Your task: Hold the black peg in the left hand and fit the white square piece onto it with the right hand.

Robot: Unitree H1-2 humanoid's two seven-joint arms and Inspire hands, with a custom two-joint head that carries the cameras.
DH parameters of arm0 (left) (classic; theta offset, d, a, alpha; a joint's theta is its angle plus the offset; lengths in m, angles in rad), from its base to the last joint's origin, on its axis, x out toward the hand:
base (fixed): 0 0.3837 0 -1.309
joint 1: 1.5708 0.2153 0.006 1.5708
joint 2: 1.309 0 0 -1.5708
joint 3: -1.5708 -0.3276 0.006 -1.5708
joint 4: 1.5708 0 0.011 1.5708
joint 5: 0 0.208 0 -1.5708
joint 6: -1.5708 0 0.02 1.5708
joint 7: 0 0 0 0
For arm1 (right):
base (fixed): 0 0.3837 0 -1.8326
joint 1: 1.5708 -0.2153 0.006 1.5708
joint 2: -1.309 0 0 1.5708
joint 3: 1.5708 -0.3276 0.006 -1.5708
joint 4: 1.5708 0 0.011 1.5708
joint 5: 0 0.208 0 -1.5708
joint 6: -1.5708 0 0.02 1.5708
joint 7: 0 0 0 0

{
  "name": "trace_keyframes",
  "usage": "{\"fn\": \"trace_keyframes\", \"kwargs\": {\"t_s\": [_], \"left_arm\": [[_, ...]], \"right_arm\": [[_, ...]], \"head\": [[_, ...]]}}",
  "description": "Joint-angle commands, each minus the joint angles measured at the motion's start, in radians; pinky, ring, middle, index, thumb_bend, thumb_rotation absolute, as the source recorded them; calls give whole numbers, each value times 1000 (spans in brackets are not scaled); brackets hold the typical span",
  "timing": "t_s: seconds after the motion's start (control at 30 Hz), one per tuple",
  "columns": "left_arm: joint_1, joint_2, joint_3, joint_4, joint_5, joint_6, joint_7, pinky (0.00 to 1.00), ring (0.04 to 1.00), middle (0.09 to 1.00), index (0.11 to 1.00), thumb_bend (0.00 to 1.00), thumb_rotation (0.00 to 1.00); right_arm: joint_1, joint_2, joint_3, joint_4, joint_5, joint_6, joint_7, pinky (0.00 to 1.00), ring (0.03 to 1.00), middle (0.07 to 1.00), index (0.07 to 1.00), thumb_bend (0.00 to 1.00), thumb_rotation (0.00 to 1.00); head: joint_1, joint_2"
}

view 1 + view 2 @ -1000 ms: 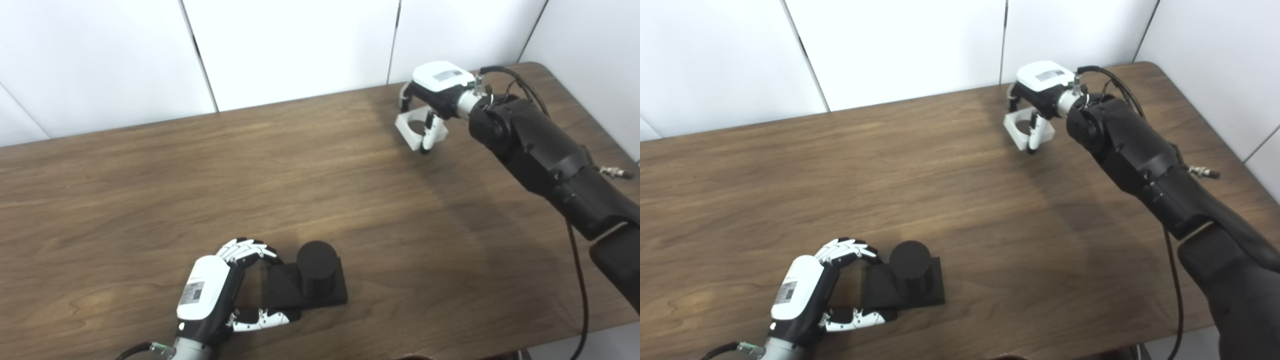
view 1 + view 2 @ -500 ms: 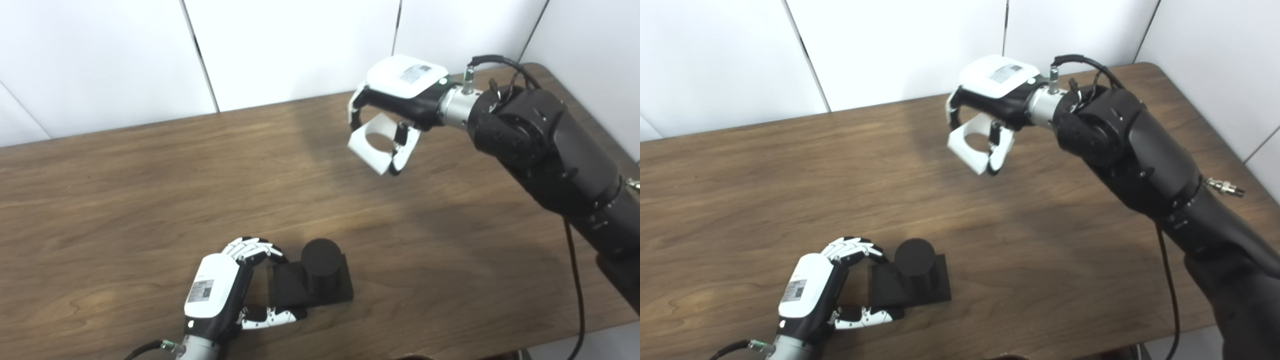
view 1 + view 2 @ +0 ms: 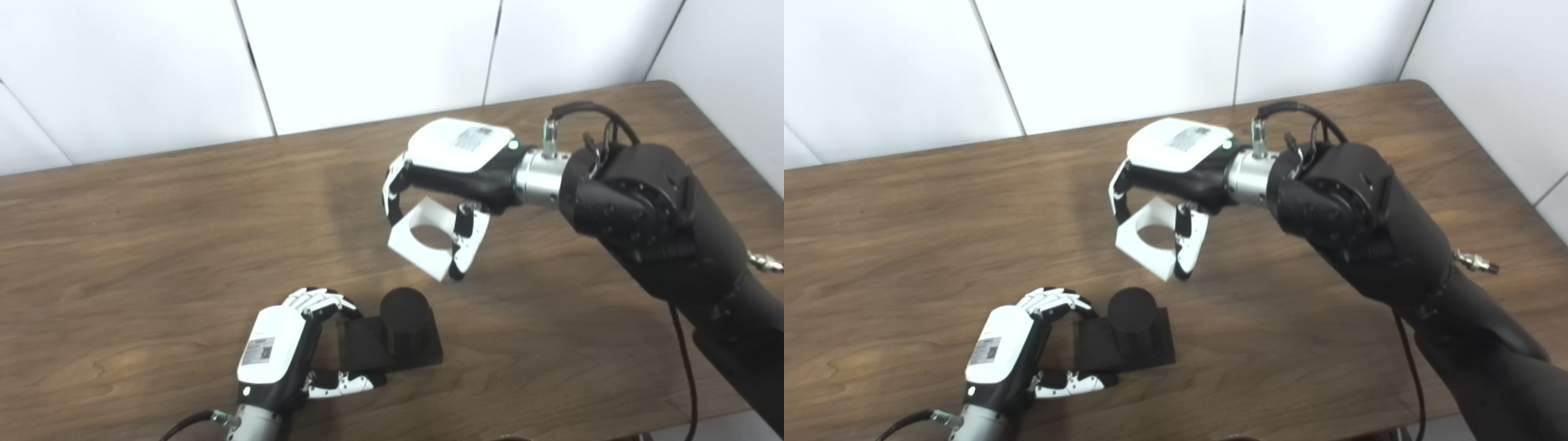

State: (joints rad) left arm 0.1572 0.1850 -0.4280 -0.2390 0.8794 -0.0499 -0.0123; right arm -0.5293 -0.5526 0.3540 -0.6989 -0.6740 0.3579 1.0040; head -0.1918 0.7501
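With the left hand point(image 3: 278, 361) gripping the flat base of the black peg point(image 3: 402, 321) on the worktop point(image 3: 153, 233), the right hand point(image 3: 450, 174) holds the white square piece point(image 3: 422, 242) aloft just beyond it, unfitted.

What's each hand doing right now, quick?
Left hand: shut on the peg, gripping its base on the table.
Right hand: shut on the white piece, held in the air.

Peg point(image 3: 403, 318) on table point(image 3: 153, 233) near front; square piece point(image 3: 421, 239) above, behind-right of it.
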Motion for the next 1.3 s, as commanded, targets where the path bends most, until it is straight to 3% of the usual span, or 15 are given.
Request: {"fn": "trace_keyframes", "kwargs": {"t_s": [0.0,0.57,1.03,1.27], "left_arm": [[13,0,-23,10,2,15,-55,839,784,715,484,523,50],[1,-18,-43,-10,8,60,-81,856,795,723,484,523,50],[-8,-26,-49,-14,16,72,-88,854,792,723,484,523,50],[-12,-31,-55,-12,18,82,-86,853,792,723,484,523,50]], "right_arm": [[-25,5,-8,-38,-4,0,3,741,830,740,482,524,130],[36,38,43,-55,-7,-53,8,787,836,736,482,523,129],[104,57,45,9,-27,-142,-41,781,835,734,482,523,129],[116,66,41,18,-36,-147,-44,797,842,738,482,523,129]], "head": [[5,3],[55,49],[66,62],[73,65]]}}
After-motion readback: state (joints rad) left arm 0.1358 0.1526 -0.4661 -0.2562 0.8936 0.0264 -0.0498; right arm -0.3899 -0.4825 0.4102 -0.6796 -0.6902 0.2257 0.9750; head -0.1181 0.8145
